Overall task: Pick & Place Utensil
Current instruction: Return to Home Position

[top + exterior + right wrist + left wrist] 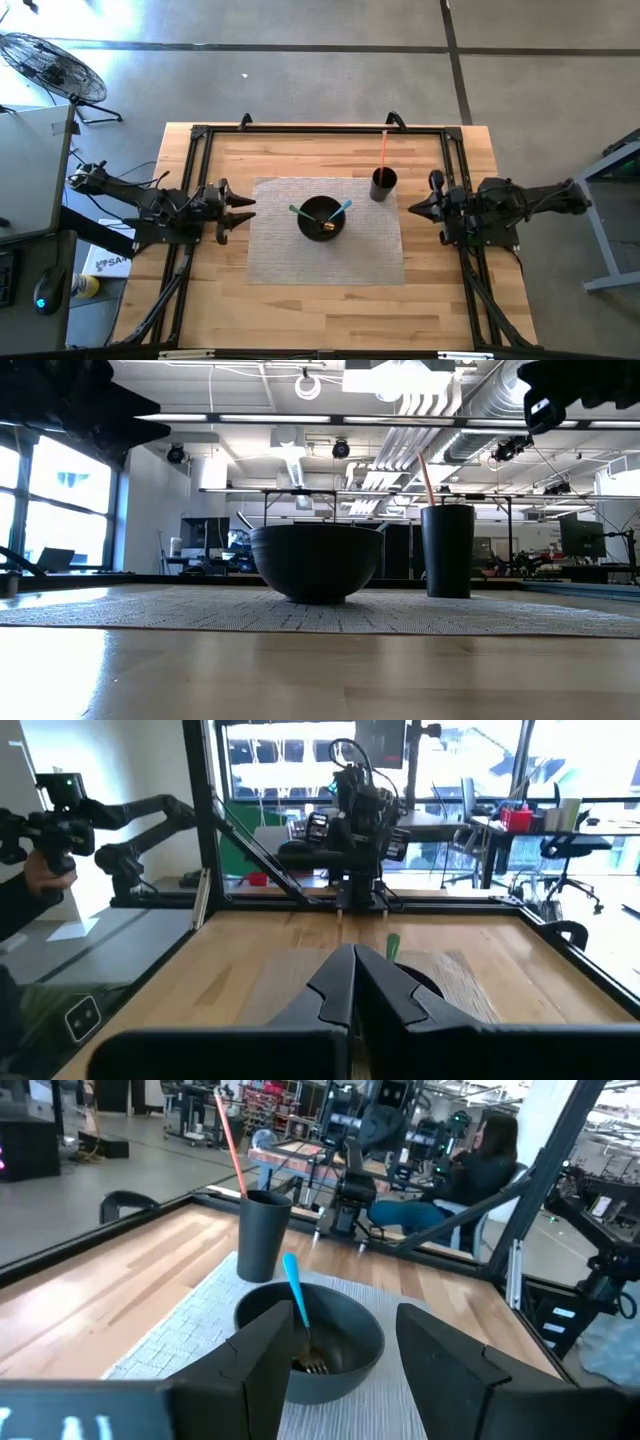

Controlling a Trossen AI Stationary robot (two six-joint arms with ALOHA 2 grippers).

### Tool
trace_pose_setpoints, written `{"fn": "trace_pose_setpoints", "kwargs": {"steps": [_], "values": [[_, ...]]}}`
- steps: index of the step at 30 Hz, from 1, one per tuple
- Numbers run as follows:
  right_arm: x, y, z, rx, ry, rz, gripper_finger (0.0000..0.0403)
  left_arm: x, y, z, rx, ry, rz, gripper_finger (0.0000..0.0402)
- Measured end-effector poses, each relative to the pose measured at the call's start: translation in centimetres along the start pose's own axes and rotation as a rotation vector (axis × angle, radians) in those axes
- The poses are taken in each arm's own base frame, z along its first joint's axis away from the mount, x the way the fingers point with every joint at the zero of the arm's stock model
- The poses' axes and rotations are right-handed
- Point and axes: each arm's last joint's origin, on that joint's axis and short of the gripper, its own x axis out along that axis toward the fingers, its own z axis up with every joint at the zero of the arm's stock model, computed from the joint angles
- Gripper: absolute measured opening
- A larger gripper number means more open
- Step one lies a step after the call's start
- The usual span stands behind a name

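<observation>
A black bowl [321, 217] stands on a grey woven mat [280, 255] at the table's middle. Two teal-handled utensils with gold heads [340, 210] lie in it, handles leaning on the rim; one shows as a blue-handled fork [296, 1296] in the left wrist view. A black cup [384, 184] stands upright at the mat's far right corner and holds an orange-red stick [383, 150]. My left gripper [243, 210] is open and empty at the mat's left edge, pointing at the bowl [312, 1342]. My right gripper [412, 208] is shut and empty at the mat's right edge.
A black metal frame [320, 128] runs around the wooden table top along its far, left and right sides. Bare wood lies between the mat and the table's near edge. A person sits in the room beyond the table [480, 1165].
</observation>
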Motion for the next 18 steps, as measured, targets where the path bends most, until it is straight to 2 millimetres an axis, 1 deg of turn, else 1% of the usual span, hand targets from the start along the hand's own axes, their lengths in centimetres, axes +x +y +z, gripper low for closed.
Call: {"fn": "trace_pose_setpoints", "kwargs": {"steps": [4,8,10,12,15,18], "values": [[-0.2,-0.1,-1.8,0.000,-0.018,0.000,0.0003,-0.1,0.0,0.1,0.017,-0.005,-0.004,0.0177],[-0.9,-0.1,-2.2,-0.003,-0.053,-0.002,0.0002,-0.5,0.6,0.4,0.008,-0.024,-0.028,0.0177],[-1.3,-0.1,-2.4,-0.002,-0.078,-0.001,0.0003,-0.9,1.1,0.5,0.006,-0.039,-0.003,0.0177],[-1.5,-0.1,-3.1,0.003,-0.094,0.007,0.0002,-1.2,1.5,0.5,0.014,-0.044,0.027,0.0177],[-1.1,-0.1,-4.6,0.005,-0.047,0.032,0.0001,-1.4,1.9,0.0,0.023,-0.065,0.044,0.0177],[-0.7,-0.1,-5.6,0.021,-0.049,0.039,0.0003,-1.4,2.2,-1.1,0.036,-0.068,0.042,0.0177]]}}
